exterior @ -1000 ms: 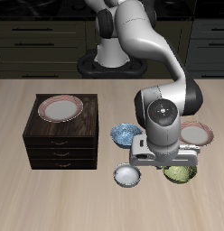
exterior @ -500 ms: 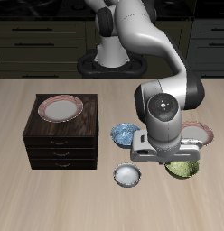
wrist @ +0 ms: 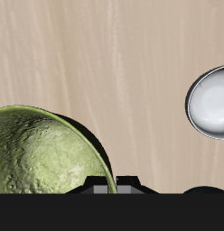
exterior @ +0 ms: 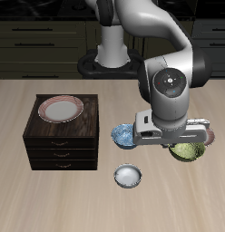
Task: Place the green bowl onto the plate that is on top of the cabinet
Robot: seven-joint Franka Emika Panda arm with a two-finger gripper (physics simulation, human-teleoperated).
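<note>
The green bowl [exterior: 189,151] hangs tilted above the table near the front, off the wood. My gripper [exterior: 177,143] is shut on its rim, and the arm's wrist hides part of it. In the wrist view the bowl's mottled olive inside [wrist: 37,153] sits right against my gripper [wrist: 116,186]. The plate [exterior: 61,109] with the pinkish-red rim lies on top of the dark-brown cabinet [exterior: 60,149], well off to the side of my gripper, with nothing on it.
A blue patterned bowl [exterior: 123,135] stands on the table between the cabinet and my gripper. A small white-grey bowl [exterior: 128,176] [wrist: 211,101] sits nearer the front edge. A second red-rimmed plate [exterior: 208,132] lies on the table just behind the held bowl.
My gripper has risen and the green bowl came up off the table with it, shifting slightly back from the front edge. The other dishes stayed put.
</note>
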